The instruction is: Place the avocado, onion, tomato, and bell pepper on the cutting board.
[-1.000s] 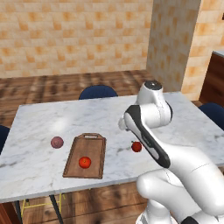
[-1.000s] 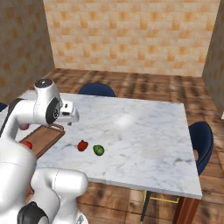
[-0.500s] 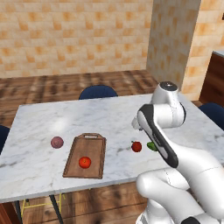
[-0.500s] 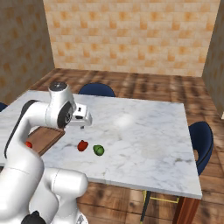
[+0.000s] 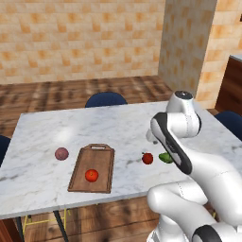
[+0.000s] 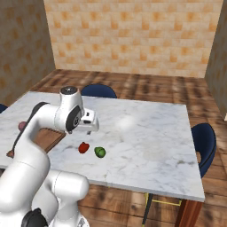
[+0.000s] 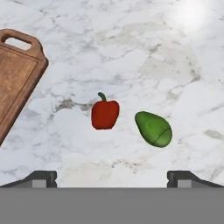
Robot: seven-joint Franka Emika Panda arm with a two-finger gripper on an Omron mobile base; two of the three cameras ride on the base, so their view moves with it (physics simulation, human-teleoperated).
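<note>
On the marble worktop [image 5: 56, 132] the brown cutting board [image 5: 93, 168] lies toward the near left side, with its handle cutout at the far end. One item is already on it: a round red tomato [image 5: 91, 175] rests on the near half of the board. The onion [image 5: 61, 153], a dull purple ball, sits on the worktop just left of the board and does not touch it. To the right of the board, well apart from it, the red bell pepper [image 5: 147, 158] and the green avocado [image 5: 166, 158] lie side by side, near each other but not touching.

From the hand view, the end effector [image 7: 112, 177] hangs above these two items, the pepper [image 7: 105, 113] a little left of centre and the avocado [image 7: 153, 128] to the right. Its two finger tips [image 7: 42, 178] stand wide apart and nothing is between them, so it is released and carries nothing.

I judge that one of four items is placed and that the step in hand is the approach to the pepper or the avocado; which one I cannot tell. The next move calls for centring over one item, descending straight, and closing on it without pushing the neighbour. Both are smooth and could roll away under a careless touch.
</note>
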